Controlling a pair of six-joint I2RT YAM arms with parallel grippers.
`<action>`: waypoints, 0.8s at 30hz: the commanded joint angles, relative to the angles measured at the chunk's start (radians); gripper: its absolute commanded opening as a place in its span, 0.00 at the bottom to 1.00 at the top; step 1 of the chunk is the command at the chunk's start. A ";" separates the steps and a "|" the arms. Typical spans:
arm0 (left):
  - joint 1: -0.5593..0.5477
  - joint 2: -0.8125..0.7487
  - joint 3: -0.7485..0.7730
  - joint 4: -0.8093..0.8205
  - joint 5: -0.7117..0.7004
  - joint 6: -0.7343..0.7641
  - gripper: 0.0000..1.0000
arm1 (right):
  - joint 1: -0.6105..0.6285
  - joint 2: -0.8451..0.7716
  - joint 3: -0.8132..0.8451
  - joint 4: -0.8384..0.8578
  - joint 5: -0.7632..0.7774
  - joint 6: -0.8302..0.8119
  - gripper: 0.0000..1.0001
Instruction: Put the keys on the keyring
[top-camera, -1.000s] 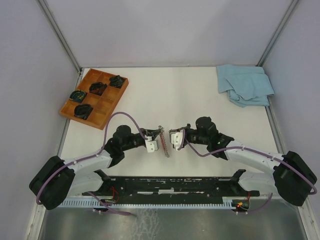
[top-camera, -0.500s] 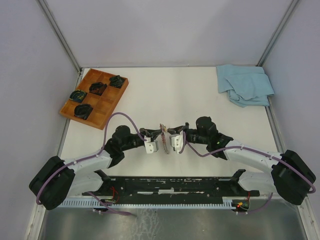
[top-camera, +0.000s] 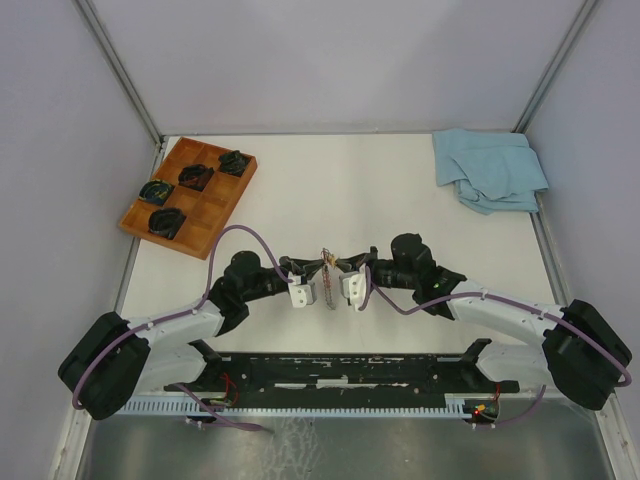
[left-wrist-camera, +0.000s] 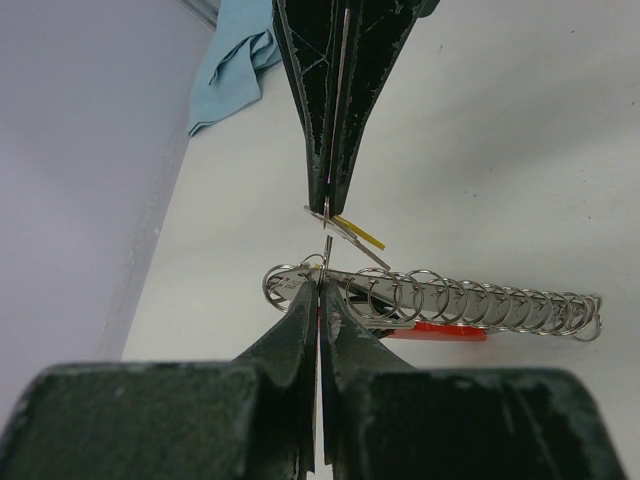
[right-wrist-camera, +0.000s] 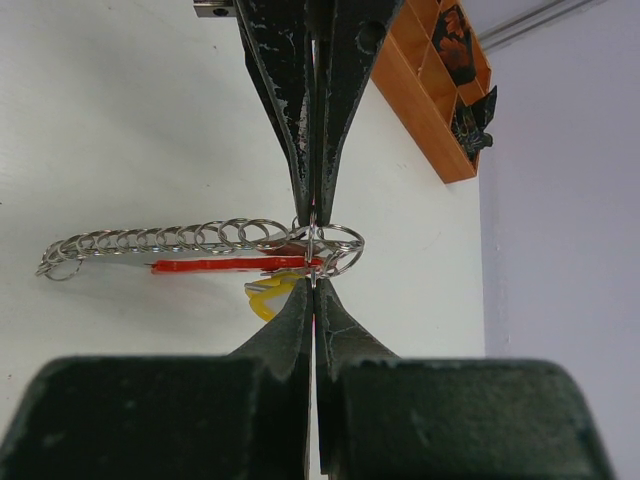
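left end effector (top-camera: 318, 266) and right end effector (top-camera: 342, 265) tip to tip at the keyring (left-wrist-camera: 288, 277), near centre of the table (top-camera: 340, 190)

since a second ago the two have closed the gap between them and now meet over the ring. the left is pinched shut on the thin wire ring; the right is shut too, on a yellow-headed key. open white table lies beyond them, bounded by a wooden tray (top-camera: 212, 213) at the far-left edge and a crumpled blue cloth (top-camera: 490, 170) far right. a chain (left-wrist-camera: 480, 305) of shiny silver loops and a glossy red strap (left-wrist-camera: 440, 330) join the ring.
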 joint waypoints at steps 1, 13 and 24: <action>-0.003 -0.021 0.007 0.084 0.032 -0.007 0.03 | 0.000 0.004 0.000 0.037 -0.026 -0.009 0.01; -0.002 -0.021 0.011 0.079 0.040 -0.009 0.03 | 0.000 0.004 0.007 0.027 -0.046 -0.004 0.01; -0.003 -0.029 0.013 0.069 0.050 -0.010 0.03 | 0.001 0.007 0.005 0.038 -0.040 -0.007 0.01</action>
